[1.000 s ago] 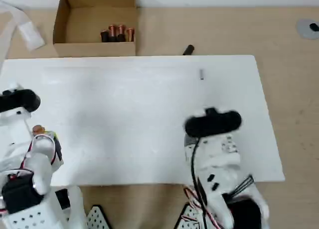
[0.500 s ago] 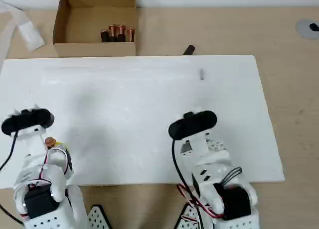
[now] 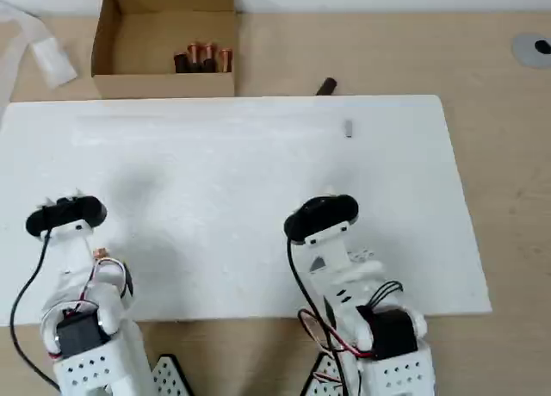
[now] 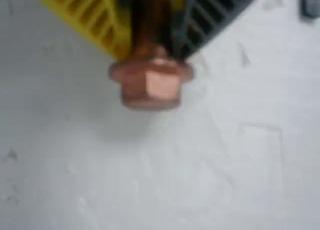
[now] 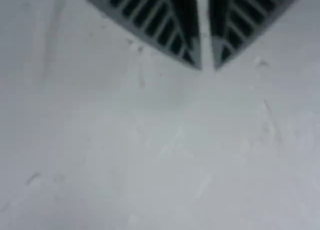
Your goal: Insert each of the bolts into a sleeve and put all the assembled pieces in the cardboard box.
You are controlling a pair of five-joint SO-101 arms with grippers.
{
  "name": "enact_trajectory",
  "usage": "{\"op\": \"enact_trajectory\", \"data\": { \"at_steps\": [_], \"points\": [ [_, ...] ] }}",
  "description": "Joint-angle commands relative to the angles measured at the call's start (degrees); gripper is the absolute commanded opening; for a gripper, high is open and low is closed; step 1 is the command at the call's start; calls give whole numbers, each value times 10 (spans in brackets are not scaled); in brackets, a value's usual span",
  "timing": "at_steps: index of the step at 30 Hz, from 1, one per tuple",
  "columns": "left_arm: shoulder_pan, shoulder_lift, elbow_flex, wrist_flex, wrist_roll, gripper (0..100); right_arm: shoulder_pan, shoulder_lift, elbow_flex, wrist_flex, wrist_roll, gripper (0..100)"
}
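Note:
My left gripper (image 4: 150,52), one finger yellow (image 4: 95,20) and one dark, is shut on the shank of a copper bolt (image 4: 150,85). The bolt's hex head points down, just above the white board (image 3: 258,181). From above, the bolt (image 3: 101,255) peeks out beside the left arm near the board's front left. My right gripper (image 5: 204,65) is shut with nothing in it, low over the board's front middle. The cardboard box (image 3: 108,34) at the back left holds several assembled pieces (image 3: 202,58). A black sleeve (image 3: 325,87) lies on the table behind the board.
A small grey piece (image 3: 349,129) lies on the board's back right. A white strip (image 3: 43,52) sits left of the box. A grey disc (image 3: 532,48) is at the far right of the wooden table (image 3: 499,155).
The left arm has swung right and drawn back toward the front edge with the bolt. The right arm has swung left and pulled back.

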Motion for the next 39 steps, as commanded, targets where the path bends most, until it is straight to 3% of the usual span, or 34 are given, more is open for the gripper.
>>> {"op": "enact_trajectory", "data": {
  "at_steps": [1,39],
  "points": [
    [-1,-6,0,-18,-2,6,-1,-64,14,-26,2,12],
    [4,-6,0,-19,-4,6,-2,-64,41,-31,2,12]
  ]
}}
